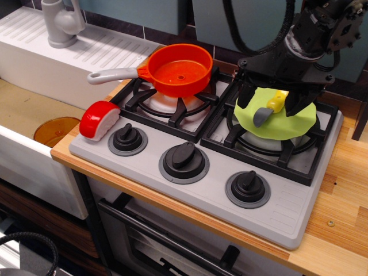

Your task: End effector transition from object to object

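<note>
My black gripper (273, 99) hangs over the right burner of the toy stove, with a blocky wrist and ribbed cables rising at the top right. Its two fingers point down and stand apart, low over a light green cloth (276, 119) that covers the burner. A small tool with a yellow handle and grey head (270, 109) lies on the cloth between the fingers. The fingers do not look closed on it. An orange pan (178, 69) with a grey handle sits on the left burner, apart from the gripper.
A red and white toy piece (99, 120) lies at the stove's front left corner. Three black knobs (184, 160) line the stove front. A grey faucet (60, 23) and a sink holding an orange plate (54, 131) are at the left. The wooden counter (339, 213) runs to the right.
</note>
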Motion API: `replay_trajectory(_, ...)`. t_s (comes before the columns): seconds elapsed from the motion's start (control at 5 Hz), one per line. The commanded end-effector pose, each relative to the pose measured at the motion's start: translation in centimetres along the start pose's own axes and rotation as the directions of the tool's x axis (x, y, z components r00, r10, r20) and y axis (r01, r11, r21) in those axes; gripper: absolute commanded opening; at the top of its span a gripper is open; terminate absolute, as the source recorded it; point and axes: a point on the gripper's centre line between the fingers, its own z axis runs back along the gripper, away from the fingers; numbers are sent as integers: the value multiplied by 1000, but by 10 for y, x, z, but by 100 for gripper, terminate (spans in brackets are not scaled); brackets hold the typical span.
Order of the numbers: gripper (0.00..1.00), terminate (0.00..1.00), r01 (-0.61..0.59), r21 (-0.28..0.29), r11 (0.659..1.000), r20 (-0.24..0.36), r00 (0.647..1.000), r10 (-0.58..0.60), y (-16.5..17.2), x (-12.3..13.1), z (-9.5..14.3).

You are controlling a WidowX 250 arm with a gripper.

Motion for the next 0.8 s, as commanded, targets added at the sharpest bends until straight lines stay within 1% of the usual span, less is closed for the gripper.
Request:
replay_trajectory(0.0,100,0,0,0,1000,0,1000,0,0,0,0)
replay_trajectory(0.2,100,0,-9,64,998,-83,996,14,8,3,52)
replay_trajectory(0.4,100,0,21,126,992,-153,988,-2,16,10,102)
replay_trajectory(0.6,100,0,89,186,978,-177,983,-56,40,22,148)
